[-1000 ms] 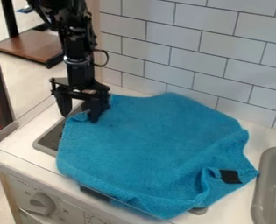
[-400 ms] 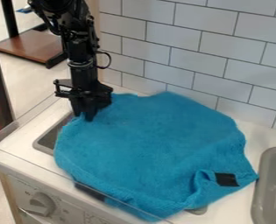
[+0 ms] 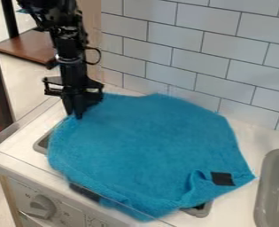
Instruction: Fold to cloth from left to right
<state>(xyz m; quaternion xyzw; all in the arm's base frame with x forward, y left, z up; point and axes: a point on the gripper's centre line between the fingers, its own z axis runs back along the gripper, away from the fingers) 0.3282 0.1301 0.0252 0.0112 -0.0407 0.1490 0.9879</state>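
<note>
- White tiled wall (image 3: 183,55): behind the counter (image 3: 236,128), upper right of view.
- Counter: white, carries the cloth (image 3: 141,146).
- Cloth: blue, spread mostly flat, center of counter, over a gray recess (image 3: 42,142). Recess shows past its left edge and bottom edge. Fold bunched near the lower right corner.
- Arm (image 3: 67,42): black, comes in from upper left.
- Gray sink (image 3: 276,190): right edge of view, just beside the cloth's lower right corner.
- Brown shelf (image 3: 26,46): upper left, behind the arm.
- End effector (image 3: 75,115): pointing down at the cloth's upper left corner, closed on the cloth.
- Knob (image 3: 42,207): front panel, lower left.
- Black patch (image 3: 222,178): on the cloth, lower right, beside the fold.
</note>
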